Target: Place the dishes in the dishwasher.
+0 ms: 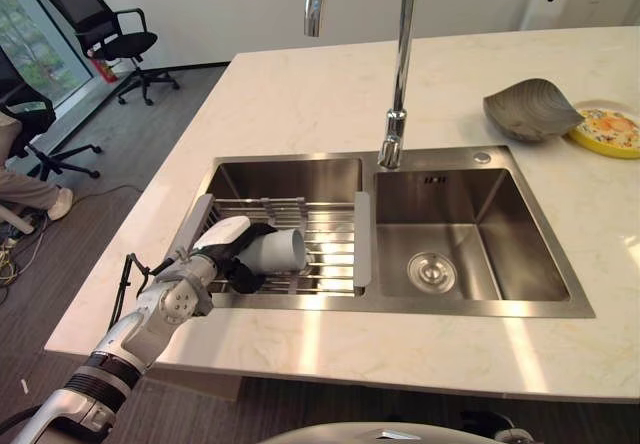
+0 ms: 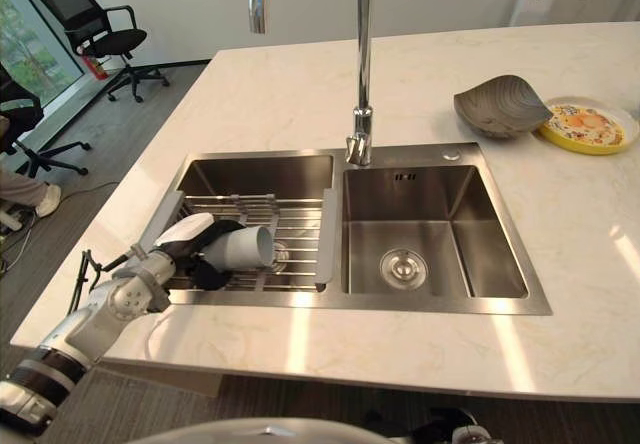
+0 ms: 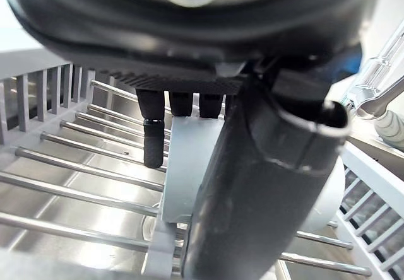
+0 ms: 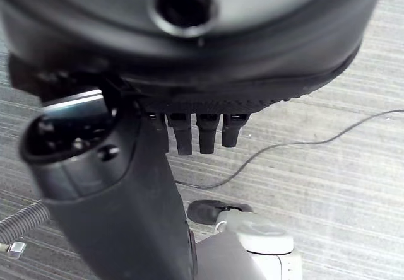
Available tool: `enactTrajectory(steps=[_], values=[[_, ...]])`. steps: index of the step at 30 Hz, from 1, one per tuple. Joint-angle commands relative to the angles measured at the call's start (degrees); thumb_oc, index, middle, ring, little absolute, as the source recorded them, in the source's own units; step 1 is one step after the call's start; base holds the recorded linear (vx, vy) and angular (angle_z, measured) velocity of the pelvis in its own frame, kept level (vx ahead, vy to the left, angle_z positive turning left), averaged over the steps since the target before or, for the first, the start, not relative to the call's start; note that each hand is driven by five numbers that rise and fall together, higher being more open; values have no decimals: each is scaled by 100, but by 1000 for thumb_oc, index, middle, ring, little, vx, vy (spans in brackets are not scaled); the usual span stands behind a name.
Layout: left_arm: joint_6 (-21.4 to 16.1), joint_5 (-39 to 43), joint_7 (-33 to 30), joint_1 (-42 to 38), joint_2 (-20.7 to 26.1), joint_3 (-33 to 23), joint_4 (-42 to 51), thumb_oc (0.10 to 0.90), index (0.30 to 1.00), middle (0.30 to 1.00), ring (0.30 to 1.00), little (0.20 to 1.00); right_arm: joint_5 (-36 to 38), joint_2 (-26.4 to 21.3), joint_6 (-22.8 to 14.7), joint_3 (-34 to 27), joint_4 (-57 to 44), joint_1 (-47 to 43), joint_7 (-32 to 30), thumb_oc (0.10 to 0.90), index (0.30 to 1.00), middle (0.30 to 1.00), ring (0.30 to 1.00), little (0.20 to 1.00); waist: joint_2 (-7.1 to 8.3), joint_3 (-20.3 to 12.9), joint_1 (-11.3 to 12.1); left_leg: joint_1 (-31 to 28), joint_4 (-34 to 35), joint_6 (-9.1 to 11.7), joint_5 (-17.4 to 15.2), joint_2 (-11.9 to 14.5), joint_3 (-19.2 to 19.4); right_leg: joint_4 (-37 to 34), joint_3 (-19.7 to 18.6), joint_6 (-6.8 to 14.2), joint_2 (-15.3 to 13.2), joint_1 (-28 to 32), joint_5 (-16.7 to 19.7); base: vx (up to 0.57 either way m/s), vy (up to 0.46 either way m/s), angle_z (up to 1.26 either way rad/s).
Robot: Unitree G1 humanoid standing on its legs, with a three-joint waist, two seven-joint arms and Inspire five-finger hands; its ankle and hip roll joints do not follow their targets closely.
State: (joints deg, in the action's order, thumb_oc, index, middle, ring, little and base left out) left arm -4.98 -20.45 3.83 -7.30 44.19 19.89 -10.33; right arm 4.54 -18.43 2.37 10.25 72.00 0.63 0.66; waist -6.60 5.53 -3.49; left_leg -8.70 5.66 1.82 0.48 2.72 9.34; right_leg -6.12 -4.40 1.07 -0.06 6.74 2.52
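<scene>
A pale grey cup [image 1: 278, 250] lies on its side over the wire rack [image 1: 325, 249] in the sink's left basin, its mouth pointing right. My left hand [image 1: 228, 248] is closing on it, fingers curled under it and the white-covered thumb on top. In the left wrist view the cup [image 3: 184, 169] shows between the fingers [image 3: 151, 142] and the thumb, just above the rack's bars. On the counter at the far right stand a grey bowl [image 1: 530, 110] and a yellow plate [image 1: 608, 130]. My right hand [image 4: 113, 192] hangs over the grey floor, its fingers straight and holding nothing.
A tall chrome faucet [image 1: 401, 64] rises between the two basins. The right basin [image 1: 480, 264] has a bare drain. Office chairs [image 1: 105, 34] stand on the floor at the left, and a person's leg and shoe [image 1: 45, 200] show at the left edge.
</scene>
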Motion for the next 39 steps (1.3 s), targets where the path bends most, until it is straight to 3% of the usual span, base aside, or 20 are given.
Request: enactTrajectory(steps=[1,6,9,12,13,17,19,20,23,25,26,28,29,30,31,32,33,35,38,39], values=[[-182,233,-390,-246,117,-244,115,400,300,300,300,300,-32,40,-108,189,245,-412,-31,800,900,900,900,900,310,-126,-6,-254,-66,187,-578,-136,-73,112,209,583,-397,-6,-398,0,0,0],[-214,495,-800,-47,-176,-658,208,400,300,300,300,300,34,59,-150,108,271,-385,-112,800,900,900,900,900,353,-141,54,-265,-66,194,-581,-133,-128,112,296,572,-406,49,-436,7,-7,2],[-320,1130,-1346,150,-767,-1290,561,400,300,300,300,300,127,115,-194,-8,266,-393,-243,800,900,900,900,900,430,-154,151,-247,-66,210,-566,-123,-179,112,373,537,-401,73,-473,16,-24,2],[-363,1484,-1546,275,-1055,-1583,797,400,300,300,300,300,165,141,-202,-54,252,-351,-298,800,900,900,900,900,459,-143,170,-228,-66,222,-549,-111,-208,112,412,521,-401,73,-479,-26,-49,7],[-525,2048,-1816,487,-1464,-1997,1125,400,300,300,300,300,200,172,-201,-103,215,-286,-356,800,900,900,900,900,490,-111,233,-183,-66,246,-456,-71,-193,112,404,487,-382,7,-446,-8,-48,6],[-705,2416,-2062,792,-1742,-2463,1527,400,300,300,300,300,239,170,-204,-100,152,-346,-420,800,900,900,900,900,497,-21,320,-181,-169,274,-417,-21,-130,112,299,458,-355,-16,-476,-9,-60,1],[-776,2562,-2186,890,-1804,-2703,1655,400,300,300,300,300,294,159,-214,-122,139,-420,-465,800,900,900,900,900,570,132,423,171,-699,363,-410,-7,-80,112,287,430,-401,-93,-417,-162,-106,-7],[-900,2748,-2288,751,-1923,-2719,1732,400,300,300,300,300,331,102,-228,-125,147,-490,-530,800,900,900,900,900,622,281,548,531,-1025,505,-159,-13,-132,112,406,428,-476,-175,-366,-175,-83,-6],[-958,2727,-2396,653,-1966,-2692,1804,400,300,300,300,300,309,81,-221,-108,200,-492,-569,800,900,900,900,900,678,270,604,765,-962,534,-156,-59,-303,112,637,461,-604,-315,-333,-201,-44,11],[-960,2742,-2450,391,-2016,-2560,1963,400,300,300,300,300,344,51,-275,-214,196,-376,-591,800,900,900,900,900,788,245,434,728,-1627,503,-398,276,174,112,992,469,-803,-496,-175,-284,-73,85],[-957,2742,-2450,384,-2016,-2559,1966,400,300,300,300,300,344,51,-275,-219,195,-380,-590,800,900,900,900,900,785,244,427,773,-1675,503,-402,284,162,112,1001,464,-800,-513,-157,-203,-16,89],[-1090,2811,-2363,209,-2008,-2412,2039,400,300,300,300,300,474,17,-292,-347,267,-333,-622,800,900,900,900,900,799,174,316,376,-1834,587,-392,630,288,112,1344,459,-862,-688,-88,-232,105,104],[-1154,2754,-2318,24,-1906,-2288,2119,400,300,300,300,300,668,11,-330,-559,322,-236,-636,800,900,900,900,900,802,46,162,-139,-1725,753,-107,1168,370,112,1824,503,-985,-751,-24,-284,253,56],[-1170,2719,-2316,-49,-1850,-2257,2148,400,300,300,300,300,722,8,-335,-606,329,-204,-630,800,900,900,900,900,820,-17,131,-271,-1636,838,54,1432,525,112,2023,558,-1129,-768,33,-198,210,104],[-1165,2717,-2319,-49,-1847,-2248,2152,400,300,300,300,300,724,12,-337,-611,329,-198,-629,800,900,900,900,900,808,-11,97,-292,-1587,857,84,1454,485,112,2076,557,-1112,-733,18,-148,346,147],[-1148,2780,-2355,-290,-1874,-2112,2107,400,300,300,300,300,773,23,-357,-676,321,-80,-625,800,900,900,900,900,789,-148,-72,-579,-1234,1158,445,2101,1065,155,2584,771,-1463,-610,20,-65,242,187],[-1144,2783,-2357,-292,-1877,-2100,2104,400,300,300,300,300,772,21,-358,-682,317,-67,-624,800,900,900,900,900,773,-145,-89,-611,-1175,1179,482,2114,1050,150,2619,780,-1447,-578,8,-138,386,144],[-1112,2855,-2258,-462,-1903,-2015,2059,400,300,300,300,300,866,26,-363,-829,311,110,-648,800,900,900,900,900,752,-236,-103,-625,-780,1300,513,2148,1370,163,3064,951,-1781,-495,203,-135,330,190],[-1049,2740,-2076,-458,-1724,-2006,2130,400,300,300,300,300,1052,105,-293,-1094,345,123,-701,800,900,900,900,900,850,-255,-2,-201,-784,1216,-202,1915,1247,174,3218,1177,-2244,-422,630,-54,469,180],[-1061,2726,-2007,-400,-1648,-2038,2220,400,300,300,300,300,1064,196,-288,-1098,343,136,-696,800,900,900,900,900,985,-199,118,-114,-743,1054,-546,1613,1056,177,3212,1323,-2585,-399,989,-48,603,153]])
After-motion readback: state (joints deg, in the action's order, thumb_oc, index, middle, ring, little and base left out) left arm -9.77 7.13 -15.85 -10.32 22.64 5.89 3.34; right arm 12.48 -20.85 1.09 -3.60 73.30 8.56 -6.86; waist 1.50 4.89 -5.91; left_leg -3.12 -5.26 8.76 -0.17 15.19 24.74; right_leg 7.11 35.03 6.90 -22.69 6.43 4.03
